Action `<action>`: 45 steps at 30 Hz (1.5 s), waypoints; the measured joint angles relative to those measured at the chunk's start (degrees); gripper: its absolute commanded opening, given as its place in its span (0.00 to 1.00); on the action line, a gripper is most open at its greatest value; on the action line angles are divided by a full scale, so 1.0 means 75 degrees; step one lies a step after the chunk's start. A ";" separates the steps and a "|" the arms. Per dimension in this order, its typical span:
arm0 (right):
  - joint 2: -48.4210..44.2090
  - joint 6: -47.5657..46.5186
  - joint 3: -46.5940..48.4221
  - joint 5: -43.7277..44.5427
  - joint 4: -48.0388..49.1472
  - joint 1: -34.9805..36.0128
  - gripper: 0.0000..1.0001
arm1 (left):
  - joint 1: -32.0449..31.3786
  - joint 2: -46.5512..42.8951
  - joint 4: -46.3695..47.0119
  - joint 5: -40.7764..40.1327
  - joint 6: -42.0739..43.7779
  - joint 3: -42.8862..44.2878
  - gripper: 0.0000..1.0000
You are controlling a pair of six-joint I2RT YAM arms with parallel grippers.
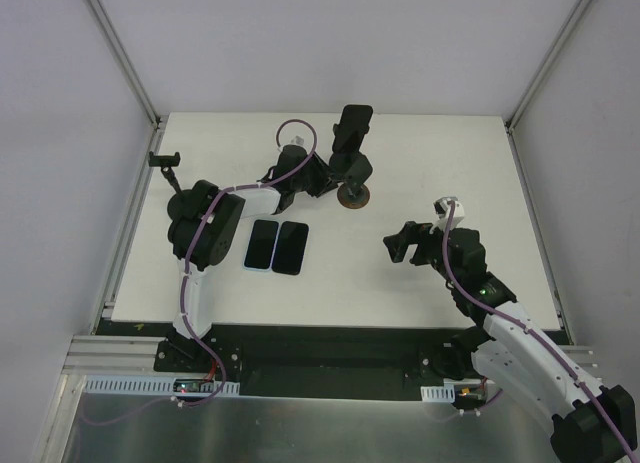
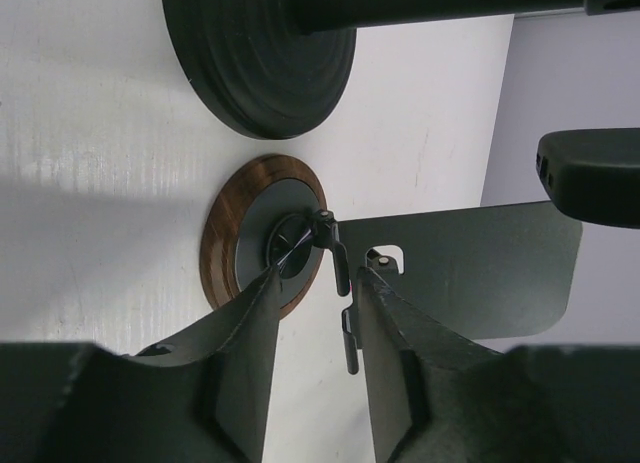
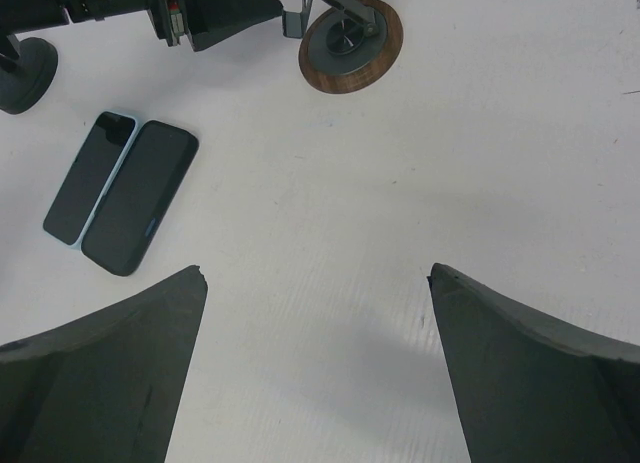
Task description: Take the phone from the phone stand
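A black phone [image 1: 353, 128] stands upright in the clamp of a black phone stand [image 1: 352, 168] at the back middle of the table. In the left wrist view its rounded corner [image 2: 595, 173] shows at the right, above that stand's round black base [image 2: 258, 53]. My left gripper [image 1: 325, 180] is low beside a second stand with a wood-rimmed base [image 2: 262, 243] and a bare grey plate [image 2: 470, 273]. That stand's thin hinge bar lies between my left gripper's [image 2: 320, 275] fingers, with a gap still showing. My right gripper [image 1: 395, 248] hovers open over bare table [image 3: 315, 273].
Two phones lie flat side by side on the table, one in a light blue case [image 1: 262, 245] and one dark [image 1: 290, 248]. A small clamp stand [image 1: 163, 161] stands at the left edge. White walls enclose the table [image 1: 420, 283].
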 measured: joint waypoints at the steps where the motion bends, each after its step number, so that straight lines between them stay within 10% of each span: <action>1: 0.0006 -0.0003 0.0000 0.0003 0.0000 0.0000 0.96 | 0.0000 0.0000 0.0009 0.0009 -0.0009 0.0000 0.30; 13: 0.0038 -0.0006 0.0000 0.0000 0.0000 -0.0015 0.96 | 0.0000 0.0143 0.0440 0.0096 -0.0157 0.0017 0.28; 22: 0.0067 -0.0006 0.0000 0.0003 -0.0003 -0.0015 0.96 | 0.0047 0.0370 0.0976 0.0230 -0.0393 -0.0009 0.00; 45: 0.0256 -0.0006 0.0003 -0.0006 0.0000 -0.0038 0.96 | 0.1798 -0.2865 0.2043 -0.2238 -0.0592 -0.4374 0.00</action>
